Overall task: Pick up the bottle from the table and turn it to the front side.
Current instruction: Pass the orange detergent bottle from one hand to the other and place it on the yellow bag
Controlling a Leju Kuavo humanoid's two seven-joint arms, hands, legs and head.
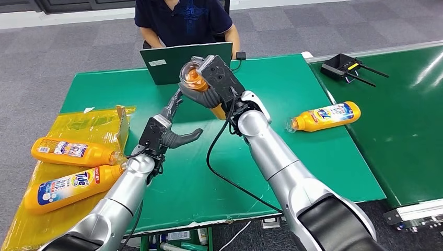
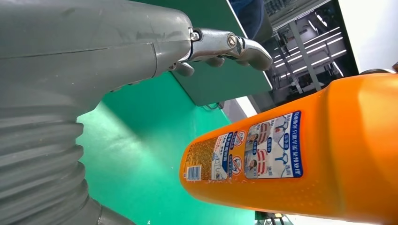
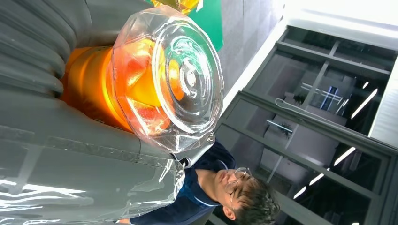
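Head view, right hand gripping bottle, laptop just behind

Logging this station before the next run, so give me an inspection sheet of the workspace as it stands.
Surface: green table, yellow sheet at its left end.
Job's things: held bottle lifted, clear cap up.
Clutter: two bottles on the sheet, one lying bottle, laptop.
Hands: right hand grips the held bottle; left hand holds nothing.
Cables: black cable along the right arm.
Surroundings: seated person, black controller.
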